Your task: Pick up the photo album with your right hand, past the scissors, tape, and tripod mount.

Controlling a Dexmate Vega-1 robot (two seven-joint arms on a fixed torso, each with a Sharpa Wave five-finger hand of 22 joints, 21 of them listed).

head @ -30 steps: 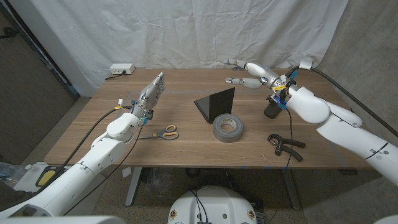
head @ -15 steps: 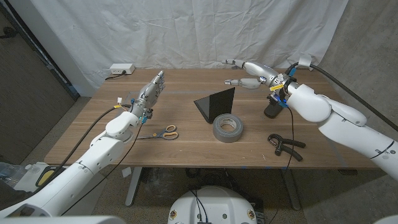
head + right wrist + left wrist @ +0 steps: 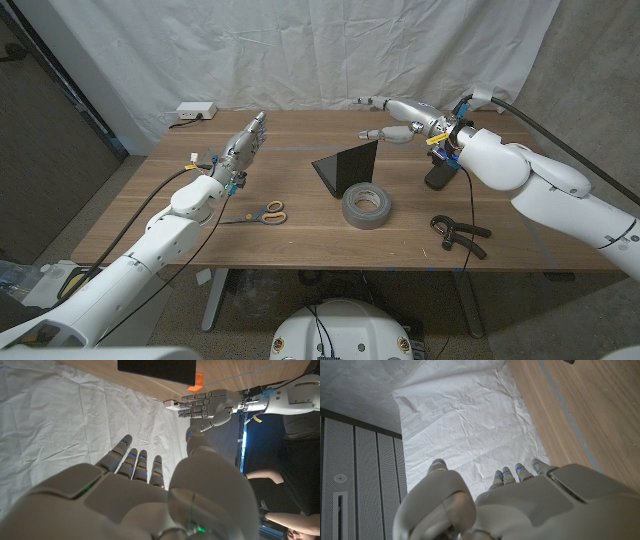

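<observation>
- Photo album [image 3: 348,164], a dark black thing, is seen standing propped on the wooden table [image 3: 300,235] near the middle, its upper corner raised toward the right; it is touched by neither hand.
- In the right wrist view the album [image 3: 157,370] is seen as a dark slab with an orange tab at one corner, lying on the wood beyond the fingertips.
- Right hand [image 3: 398,119] is held above the far right part of the table, behind and to the right of the album, with its fingers spread apart and stretched toward the robot's left; nothing is held in it.
- Left hand [image 3: 243,148] is raised over the left part of the table, fingers extended and apart, holding nothing; it is also seen in the right wrist view [image 3: 209,406], open-palmed.
- Roll of grey tape [image 3: 366,205] is laid flat just in front of the album.
- Scissors [image 3: 262,213] with orange-and-grey handles are laid on the table to the left of the tape, in front of the left hand.
- Black tripod mount [image 3: 437,174] is stood on the right part of the table, under the right forearm.
- Black hand-grip tool [image 3: 458,233] is laid near the front right edge.
- White power strip [image 3: 195,111] is set at the far left corner, against the white backdrop [image 3: 300,50].
</observation>
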